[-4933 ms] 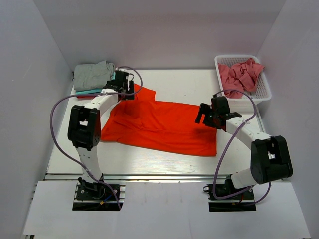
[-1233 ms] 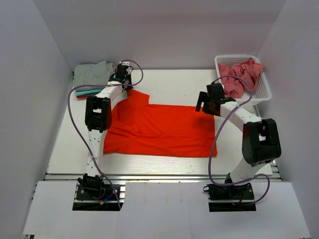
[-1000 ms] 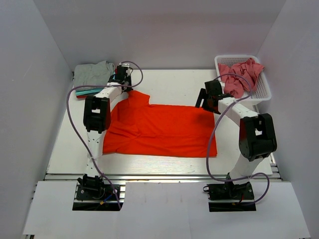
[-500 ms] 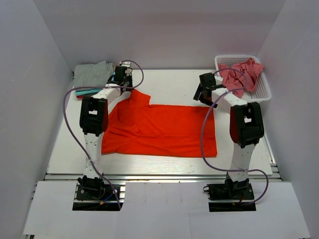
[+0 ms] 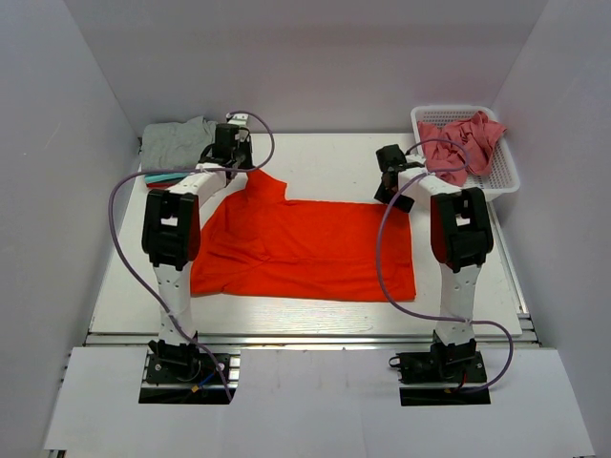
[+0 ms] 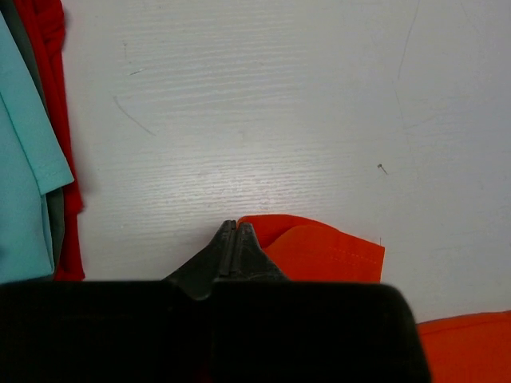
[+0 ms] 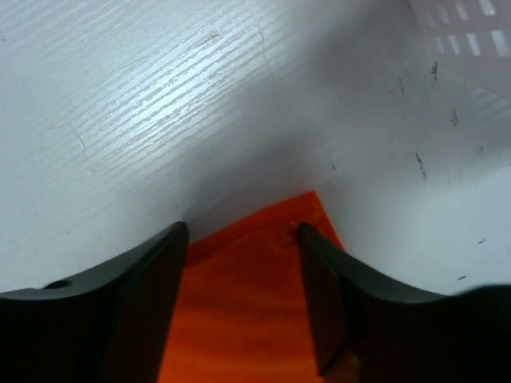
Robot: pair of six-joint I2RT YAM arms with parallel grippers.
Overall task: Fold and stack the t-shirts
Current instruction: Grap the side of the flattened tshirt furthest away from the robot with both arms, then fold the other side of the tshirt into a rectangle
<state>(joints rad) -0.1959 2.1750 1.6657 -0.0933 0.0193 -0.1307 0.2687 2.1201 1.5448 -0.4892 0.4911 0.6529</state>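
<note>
- orange shirt (image 5: 305,250): spread flat on the table (image 5: 325,157), lying between the two pairs of jaws; already folded once lengthwise, by the look of it.
- left gripper (image 6: 234,233): jaws closed, tips pressed together; a sleeve hem of the orange shirt comes out right at the tips and runs to their right; taken as pinched, probably to hold that far corner taut and square.
- right gripper (image 7: 241,231): jaws open, one on each side of the far hem corner; the corner's point lies between the tips, ungripped; set this way, by the look of it, to close on the corner.
- stack (image 5: 177,143): grey on top, teal and red edges beneath; left of the left jaws, with bare table between; kept aside, presumably to receive folded pieces.
- basket (image 5: 449,110): beyond the right jaws and to their right; pink shirt (image 5: 463,138) heaped inside, unfolded.
- left arm (image 5: 172,229): stretched far out from its base, links nearly in one line, wrist tipped down at the shirt's far left corner.
- right arm (image 5: 458,229): likewise stretched out, wrist angled inward and down at the far right corner.
</note>
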